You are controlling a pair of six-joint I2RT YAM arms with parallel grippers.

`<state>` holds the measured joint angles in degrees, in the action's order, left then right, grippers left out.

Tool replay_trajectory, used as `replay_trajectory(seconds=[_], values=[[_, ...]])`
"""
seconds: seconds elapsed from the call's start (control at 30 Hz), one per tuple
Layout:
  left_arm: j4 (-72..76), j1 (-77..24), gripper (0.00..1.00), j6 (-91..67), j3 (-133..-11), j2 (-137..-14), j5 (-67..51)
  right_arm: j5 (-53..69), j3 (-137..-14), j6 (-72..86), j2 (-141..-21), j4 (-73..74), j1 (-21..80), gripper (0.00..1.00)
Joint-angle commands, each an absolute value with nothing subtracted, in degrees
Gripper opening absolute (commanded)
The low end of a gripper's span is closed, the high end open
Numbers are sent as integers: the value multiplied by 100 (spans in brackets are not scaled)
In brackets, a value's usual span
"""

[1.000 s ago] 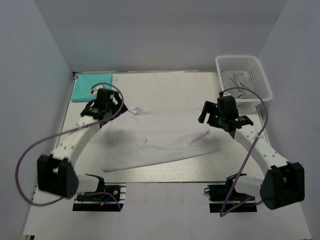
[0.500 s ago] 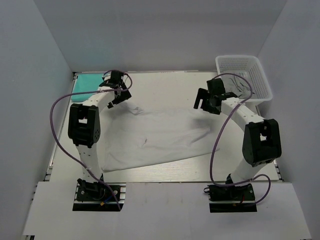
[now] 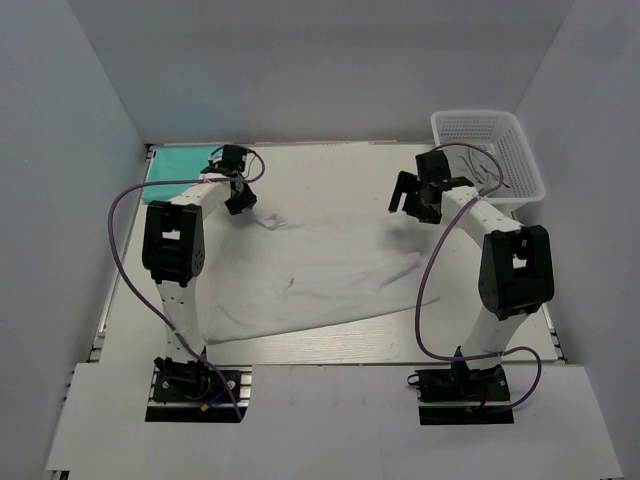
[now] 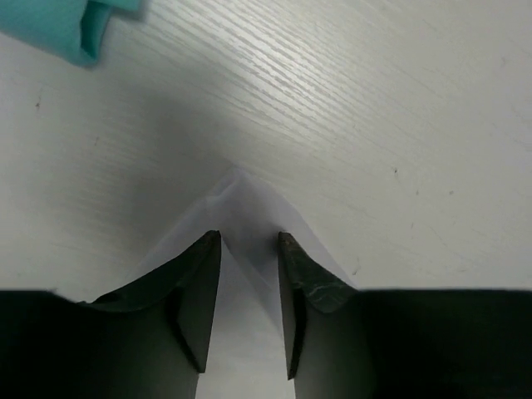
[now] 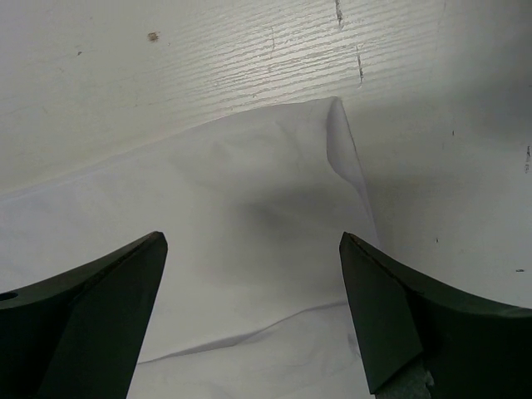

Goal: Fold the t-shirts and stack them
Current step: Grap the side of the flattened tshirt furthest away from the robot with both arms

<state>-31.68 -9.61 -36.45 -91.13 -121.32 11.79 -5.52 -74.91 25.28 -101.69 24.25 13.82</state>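
Observation:
The white t-shirt point(image 3: 320, 275) lies spread and rumpled across the middle of the table. A teal t-shirt point(image 3: 182, 162) lies folded at the back left, and its edge point(image 4: 66, 25) shows in the left wrist view. My left gripper point(image 3: 240, 200) is low over the white shirt's back-left corner point(image 4: 237, 187). Its jaws point(image 4: 249, 237) are narrowed, with a gap left, and the cloth corner lies between them. My right gripper point(image 3: 408, 200) hovers over the shirt's back-right corner point(image 5: 332, 125), jaws point(image 5: 251, 238) wide open with cloth below.
A white mesh basket point(image 3: 488, 152) stands at the back right with grey cloth inside. White walls close in the table on the left, back and right. Purple cables loop from both arms.
Both arms have come down and reached farther back, bringing the grippers to the white shirt's two back corners. The left jaws have drawn closer together around the corner.

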Motion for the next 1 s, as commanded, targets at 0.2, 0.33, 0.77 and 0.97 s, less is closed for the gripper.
replay_trajectory(seconds=[0.2, 0.33, 0.77, 0.97], values=[[-3251, -958, 7, -3762, -9307, -12032, 1274, -580, -7761, 2479, -10222, 2452, 1310, 90], [-3252, -905, 0, -3692, -9431, -12032, 1335, -624, -7787, 2452, -10283, 2435, 1318, 90], [-2681, -905, 0, -3419, -8886, -11444, 1125, -1433, -8639, 2426, -11520, 2224, 1327, 87], [-2681, -905, 0, -3366, -8886, -11391, 1020, -1327, -8693, 2434, -11794, 1926, 1319, 77]])
